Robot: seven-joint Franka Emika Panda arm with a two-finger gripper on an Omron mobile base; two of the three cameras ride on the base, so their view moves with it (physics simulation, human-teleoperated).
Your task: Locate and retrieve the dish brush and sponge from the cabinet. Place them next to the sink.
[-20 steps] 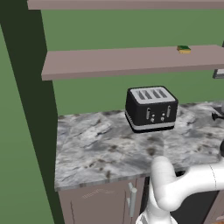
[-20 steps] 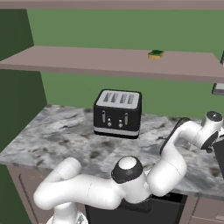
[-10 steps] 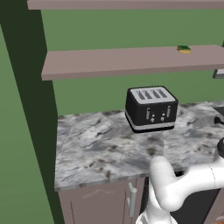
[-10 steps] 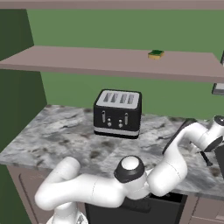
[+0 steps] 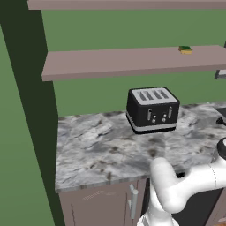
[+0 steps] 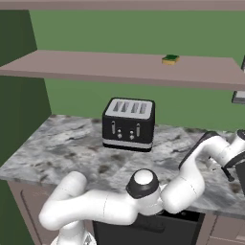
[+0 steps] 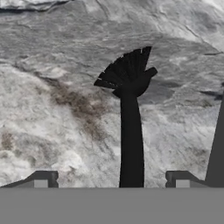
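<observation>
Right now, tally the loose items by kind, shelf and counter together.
Sponge on the cabinet shelf: 1
Dish brush on the counter: 1
Toaster on the counter: 1
Total: 3

Even, flat rendered light, no glare, soft shadow beneath the toaster (image 5: 152,109), slightly coarse, blocky rendering throughout.

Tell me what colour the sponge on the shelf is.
The sponge has a green top over a yellow body; it shows best in the right base view.
</observation>
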